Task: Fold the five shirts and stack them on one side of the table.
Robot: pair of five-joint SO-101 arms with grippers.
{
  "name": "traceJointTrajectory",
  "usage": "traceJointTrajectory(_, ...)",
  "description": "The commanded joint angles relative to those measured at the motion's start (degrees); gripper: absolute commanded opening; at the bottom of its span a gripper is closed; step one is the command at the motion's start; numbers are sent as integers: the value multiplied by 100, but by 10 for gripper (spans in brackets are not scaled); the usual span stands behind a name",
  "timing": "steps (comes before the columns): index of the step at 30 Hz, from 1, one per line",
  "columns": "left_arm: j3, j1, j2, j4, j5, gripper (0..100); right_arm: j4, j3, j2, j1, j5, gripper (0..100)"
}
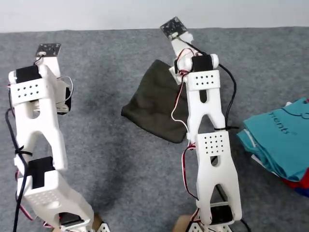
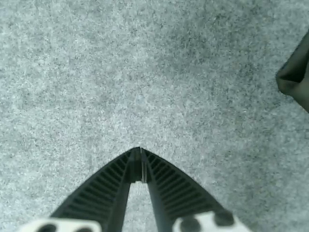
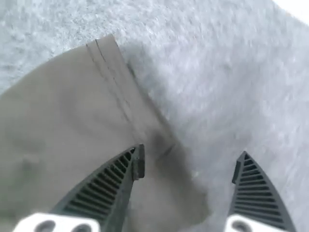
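A dark olive shirt (image 1: 154, 104) lies partly folded on the grey table, between the two arms. My right gripper (image 3: 188, 166) is open just above its far edge; one finger is over the olive shirt (image 3: 58, 140) near its stitched hem, the other over bare felt. In the high view the right arm (image 1: 203, 84) covers the shirt's right side. My left gripper (image 2: 140, 154) is shut with nothing in it, over bare table left of the shirt, whose dark corner (image 2: 295, 79) shows at that view's edge. Folded shirts, teal on top (image 1: 280, 140), are stacked at the right edge.
Grey felt (image 1: 96, 159) covers the whole table. The left arm (image 1: 36, 125) stands at the left side. A red layer (image 1: 301, 183) peeks out beneath the teal stack. Open felt lies between the arms' bases and along the far edge.
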Motion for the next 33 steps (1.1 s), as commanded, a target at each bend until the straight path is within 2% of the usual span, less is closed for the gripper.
traceJointTrajectory(1, -31, 0, -369, 44, 44, 2, 620, -316, -629, 75, -677, 302)
traceJointTrajectory(5, -31, -9, -369, 44, 53, 2, 1138, -316, -901, 127, -1354, 302)
traceJointTrajectory(11, -22, -9, -369, 44, 53, 2, 1156, -308, -1332, 180, -2708, 302)
traceJointTrajectory(18, 4, -18, -360, 35, 53, 2, 1182, -264, -1631, 180, -3895, 301)
traceJointTrajectory(29, 4, -18, -325, -9, 18, 2, 1165, 2136, -2730, 171, -4853, 304)
traceJointTrajectory(33, 13, -9, -316, -70, 18, 2, 1156, 2866, -2862, 40, -5073, 386)
